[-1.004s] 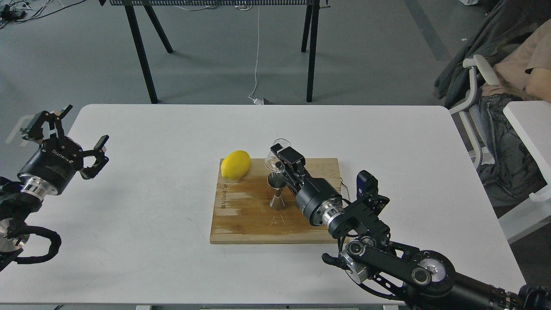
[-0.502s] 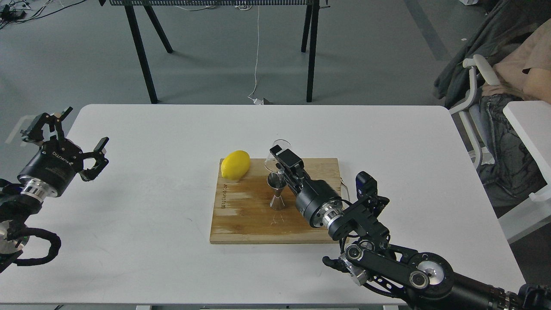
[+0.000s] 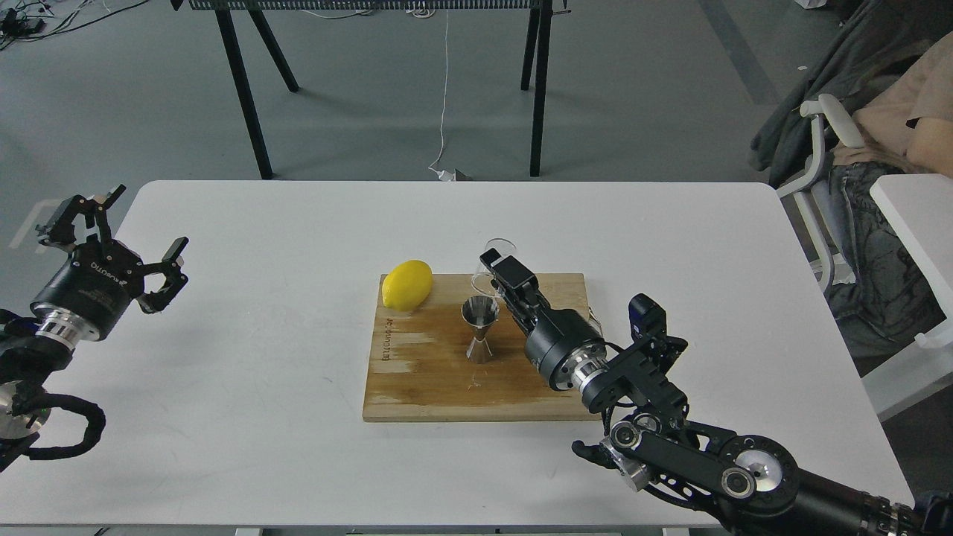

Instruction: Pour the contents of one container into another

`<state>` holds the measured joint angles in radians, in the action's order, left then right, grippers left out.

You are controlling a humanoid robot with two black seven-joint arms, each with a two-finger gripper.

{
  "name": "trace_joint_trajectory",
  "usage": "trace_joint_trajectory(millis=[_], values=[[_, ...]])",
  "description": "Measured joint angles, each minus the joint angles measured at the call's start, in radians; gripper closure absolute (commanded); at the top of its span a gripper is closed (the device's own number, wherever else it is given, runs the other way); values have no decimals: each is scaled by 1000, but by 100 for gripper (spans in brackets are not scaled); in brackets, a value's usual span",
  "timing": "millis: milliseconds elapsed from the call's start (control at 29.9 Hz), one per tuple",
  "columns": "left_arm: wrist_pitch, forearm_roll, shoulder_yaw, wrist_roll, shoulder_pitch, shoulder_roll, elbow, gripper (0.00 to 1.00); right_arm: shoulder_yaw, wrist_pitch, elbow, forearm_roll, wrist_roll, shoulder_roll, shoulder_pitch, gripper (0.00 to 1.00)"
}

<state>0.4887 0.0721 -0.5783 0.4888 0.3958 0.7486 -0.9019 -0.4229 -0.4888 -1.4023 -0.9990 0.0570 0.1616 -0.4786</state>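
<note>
The small clear glass cup (image 3: 493, 262) hangs above the back of the wooden board (image 3: 439, 387), with my right gripper (image 3: 500, 272) shut on it. It is just behind and to the right of the steel jigger (image 3: 480, 327), which stands upright mid-board with its open mouth showing. Whether the cup holds anything cannot be seen. Out past the table's left edge, my left gripper (image 3: 126, 223) stays open and holds nothing.
A yellow lemon (image 3: 407, 284) lies on the board's back left corner. The white table (image 3: 260, 387) carries only the board. A chair with clothes (image 3: 856, 193) and a second white table (image 3: 916, 216) stand to the right.
My right gripper has carried the glass cup a little to the right and back, off from above the jigger's mouth, and the cup looks more upright. The left arm has stayed put.
</note>
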Motion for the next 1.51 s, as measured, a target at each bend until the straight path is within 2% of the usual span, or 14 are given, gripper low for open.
trace_joint_trajectory(millis=[1138,1271,1506], values=[[0,0,-1,0,0,2,6,0,50,0,9,-34,25,5,-27,67],[0,0,-1,0,0,2,8,0,-21,0,-23,44,26,5,-7,67],[0,0,0,0,-1,2,14,0,-288,0,-148,388,49,-5,77,66]])
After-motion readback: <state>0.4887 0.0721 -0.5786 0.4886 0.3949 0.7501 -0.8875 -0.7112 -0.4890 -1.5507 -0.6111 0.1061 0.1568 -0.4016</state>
